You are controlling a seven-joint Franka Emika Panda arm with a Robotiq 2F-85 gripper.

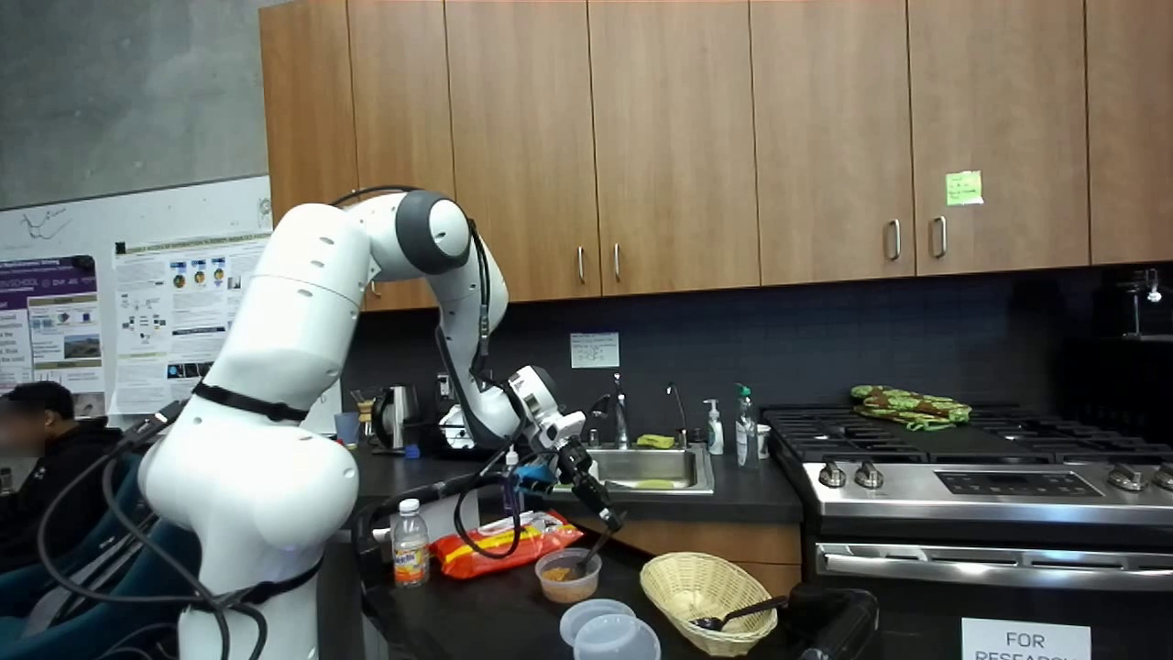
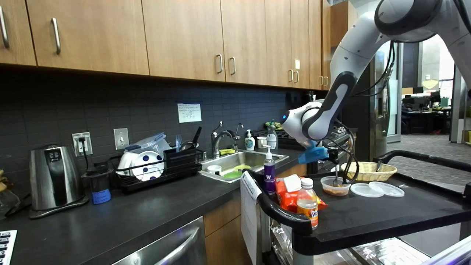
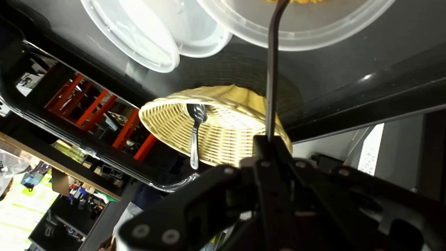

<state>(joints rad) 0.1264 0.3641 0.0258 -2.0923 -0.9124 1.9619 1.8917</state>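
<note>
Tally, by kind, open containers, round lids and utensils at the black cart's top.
Tan wicker basket: 1
Round translucent plastic tub: 1
Round translucent plastic lids: 2
Slim dark utensil in pincer: 1
Shiny metal spoon in basket: 1
Total: 6

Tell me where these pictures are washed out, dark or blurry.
Wrist view: glare whitens parts of the wicker basket and a plastic lid, while the end effector is dark and looks out of focus; in an exterior view, the seated person's face is blurred; also in an exterior view, the tiled backsplash darkens beneath the wooden cabinets.
</note>
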